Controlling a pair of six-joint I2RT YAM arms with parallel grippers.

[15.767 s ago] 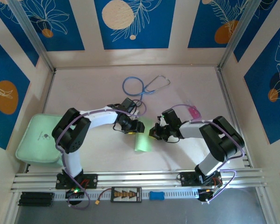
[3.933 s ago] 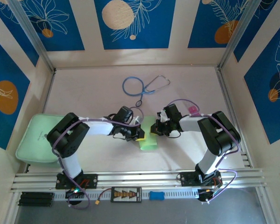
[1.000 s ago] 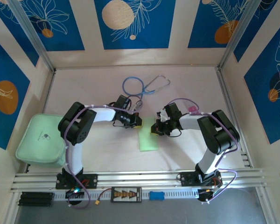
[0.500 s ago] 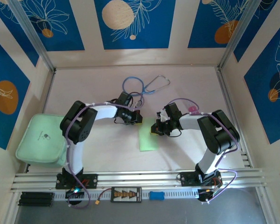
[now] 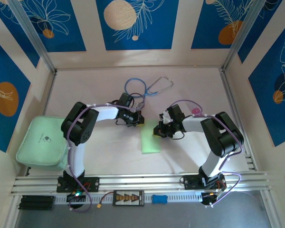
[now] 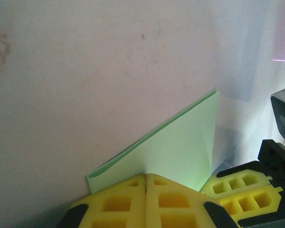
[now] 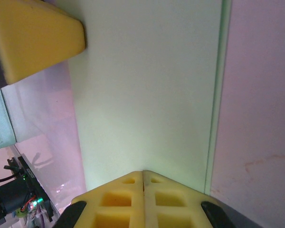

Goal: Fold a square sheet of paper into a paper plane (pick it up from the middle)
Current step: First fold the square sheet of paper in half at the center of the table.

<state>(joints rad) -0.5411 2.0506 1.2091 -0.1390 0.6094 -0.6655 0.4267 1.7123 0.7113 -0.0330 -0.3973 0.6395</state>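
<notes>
Blue panels with leaf prints wall in a pale table (image 5: pixel 99 156). On it, between the two arms, lies the sheet (image 5: pixel 150 139), folded to a narrow green strip and flat on the surface. The left gripper (image 5: pixel 137 118) has its yellow pads pressed together with nothing between them. In the left wrist view the sheet's layered edge (image 6: pixel 180 152) lies just past the tips. The right gripper (image 5: pixel 158 130) is likewise closed, and its tips are at the middle of the strip's right side. From the right wrist view I cannot tell whether they touch the paper (image 7: pixel 147 95).

About four seconds ago the left gripper sat on the strip's left side. It has since drawn away up the table and is now at the paper's far left corner, near the stethoscope (image 5: pixel 147 88). Over the last second it has crept only a little farther. The right gripper has kept its place, and the sheet has barely shifted. The mint pad (image 5: pixel 38 141) stays at the left edge.
</notes>
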